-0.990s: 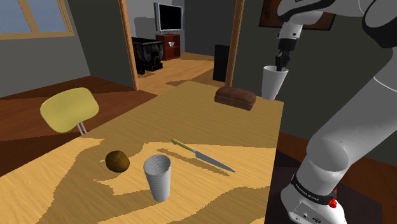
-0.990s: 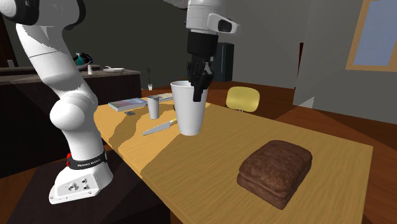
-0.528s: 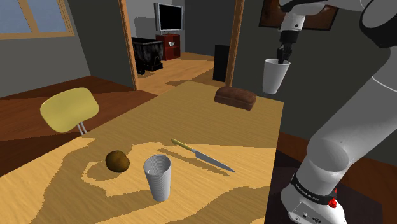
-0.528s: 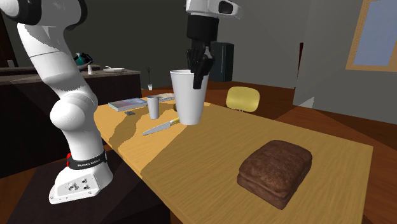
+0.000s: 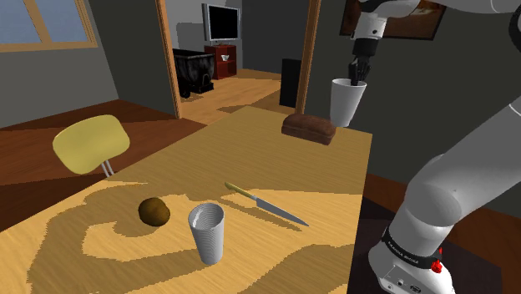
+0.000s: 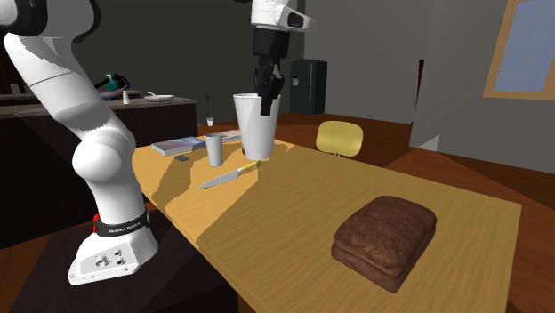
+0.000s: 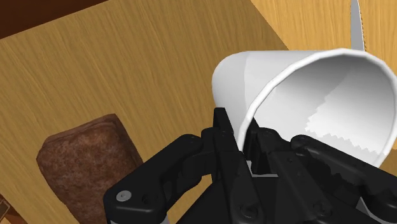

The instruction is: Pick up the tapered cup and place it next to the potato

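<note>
Yellow chair (image 5: 90, 142) sits at the shoulder view's left, beside the wooden table (image 5: 250, 159). Next we see the potato (image 5: 154, 211) w/ a ribbed grey cup (image 5: 206, 232) near it, then a knife (image 5: 267, 205). Further right lies a brown loaf (image 5: 309, 128). Above it (clear of the tabletop) hangs the white tapered cup (image 5: 346, 102), upright, well apart from the potato. The gripper (image 5: 357, 80) pinches its rim, one finger inside, one outside.
</note>
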Robot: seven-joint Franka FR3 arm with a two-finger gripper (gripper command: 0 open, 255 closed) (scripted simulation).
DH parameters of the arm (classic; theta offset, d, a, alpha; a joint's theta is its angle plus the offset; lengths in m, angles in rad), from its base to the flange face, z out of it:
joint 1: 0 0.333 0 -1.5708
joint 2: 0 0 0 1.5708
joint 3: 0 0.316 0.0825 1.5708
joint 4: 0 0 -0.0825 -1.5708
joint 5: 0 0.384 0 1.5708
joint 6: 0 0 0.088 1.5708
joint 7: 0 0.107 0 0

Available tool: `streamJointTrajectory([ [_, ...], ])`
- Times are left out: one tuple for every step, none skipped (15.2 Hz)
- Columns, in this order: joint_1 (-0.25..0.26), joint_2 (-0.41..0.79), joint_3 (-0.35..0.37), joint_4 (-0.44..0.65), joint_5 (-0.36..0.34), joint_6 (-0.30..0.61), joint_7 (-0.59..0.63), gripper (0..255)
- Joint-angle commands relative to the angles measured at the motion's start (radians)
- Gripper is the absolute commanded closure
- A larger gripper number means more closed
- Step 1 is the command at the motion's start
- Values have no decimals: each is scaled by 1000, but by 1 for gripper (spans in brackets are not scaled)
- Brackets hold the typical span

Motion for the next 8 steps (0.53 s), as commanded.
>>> streamJointTrajectory([
  [12, -32, 40, -31, 7, 2, 57, 255],
  [19, -45, 60, -45, 13, 4, 84, 255],
  [26, -56, 79, -58, 19, 7, 110, 255],
  [33, -65, 98, -70, 26, 9, 136, 255],
  [40, -74, 117, -80, 34, 12, 162, 255],
  [48, -82, 136, -90, 42, 15, 188, 255],
  [55, -88, 155, -98, 51, 19, 213, 255],
  [63, -93, 174, -106, 60, 22, 238, 255],
])
